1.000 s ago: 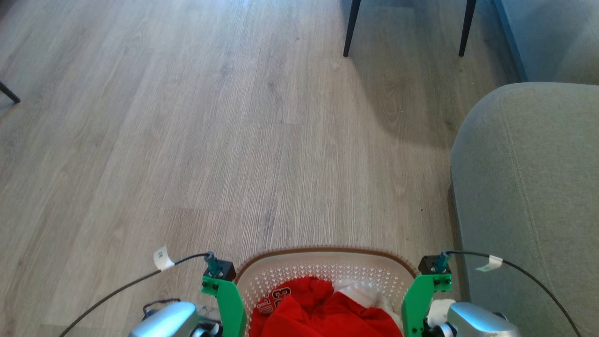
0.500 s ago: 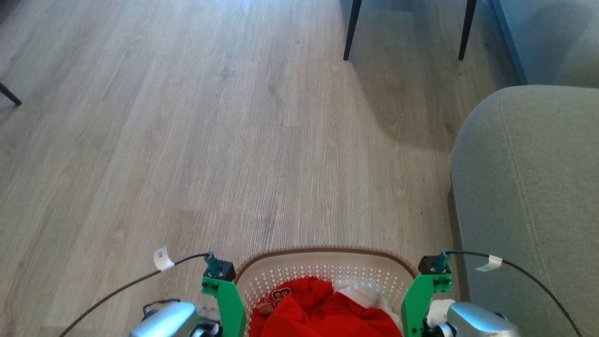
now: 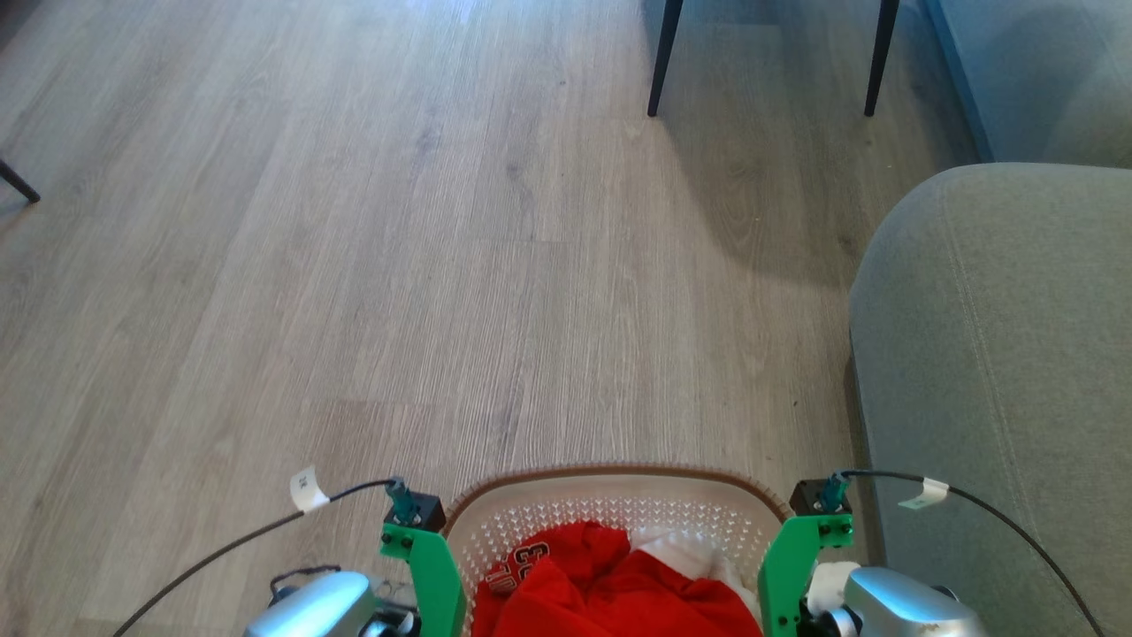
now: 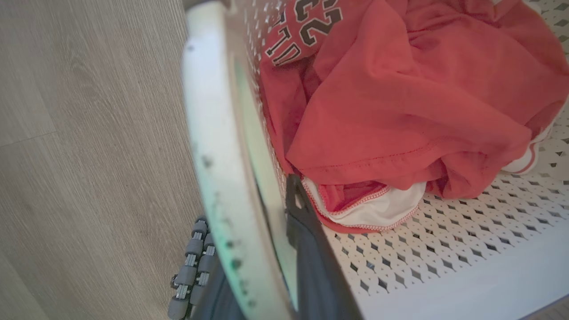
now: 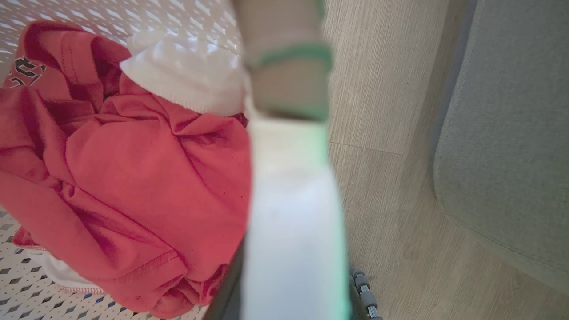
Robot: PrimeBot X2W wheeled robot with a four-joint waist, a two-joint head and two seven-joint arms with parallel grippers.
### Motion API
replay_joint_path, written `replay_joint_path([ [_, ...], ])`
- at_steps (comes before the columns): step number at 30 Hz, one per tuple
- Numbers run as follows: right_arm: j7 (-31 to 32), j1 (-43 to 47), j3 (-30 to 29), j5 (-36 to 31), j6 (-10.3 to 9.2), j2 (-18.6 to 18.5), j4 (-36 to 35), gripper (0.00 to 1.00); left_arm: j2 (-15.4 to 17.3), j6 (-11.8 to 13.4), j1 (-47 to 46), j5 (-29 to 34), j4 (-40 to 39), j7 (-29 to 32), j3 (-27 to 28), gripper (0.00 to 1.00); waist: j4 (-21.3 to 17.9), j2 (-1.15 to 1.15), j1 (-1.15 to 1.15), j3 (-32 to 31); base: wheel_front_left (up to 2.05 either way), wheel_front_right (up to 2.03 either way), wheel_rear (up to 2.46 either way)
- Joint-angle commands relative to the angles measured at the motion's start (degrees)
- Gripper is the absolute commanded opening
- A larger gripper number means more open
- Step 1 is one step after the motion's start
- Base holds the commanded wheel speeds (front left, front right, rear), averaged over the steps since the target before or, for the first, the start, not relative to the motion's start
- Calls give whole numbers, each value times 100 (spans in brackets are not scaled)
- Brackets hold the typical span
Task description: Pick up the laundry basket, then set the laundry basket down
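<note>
Left gripper (image 4: 246, 204), right gripper (image 5: 298, 271) clamped on laundry basket (image 3: 619, 509) sides; grip could be lost if tilted, sofa (image 3: 999, 354) close at right.

White perforated laundry basket (image 3: 619, 513) has brown rim (image 3: 619, 470); clothes (image 3: 610, 588) red, white.

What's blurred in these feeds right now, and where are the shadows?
Left wrist view: the near rim of the laundry basket is blurred, the red shirt sharp. Right wrist view: the basket's rim is a pale smear, the sofa soft. Head view: fairly crisp; a broad shadow lies on the floor by the chair legs, faint glare at the top edge.
</note>
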Motion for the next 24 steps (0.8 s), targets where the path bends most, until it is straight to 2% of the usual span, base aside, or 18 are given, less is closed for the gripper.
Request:
replay_joint_path([
  [1, -70, -230, 139, -42, 96, 143, -182, 0, -53, -74, -260, 38, -180, -27, 35, 0, -6, 0, 0, 0, 0, 0, 0],
  [17, -132, -278, 273, 63, 96, 143, -117, 0, -96, -74, -276, 33, -139, -103, 35, 0, -88, 0, 0, 82, 0, 0, 0],
  [22, -206, -324, 299, 71, 96, 143, -68, 0, -132, -74, -297, 65, -124, -195, 35, 0, -88, 0, 0, 237, 0, 0, 0],
  [24, -272, -429, 305, 66, 96, 127, -60, 0, -161, -74, -384, 50, -121, -288, 36, 0, -91, 0, 0, 499, 0, 0, 0],
])
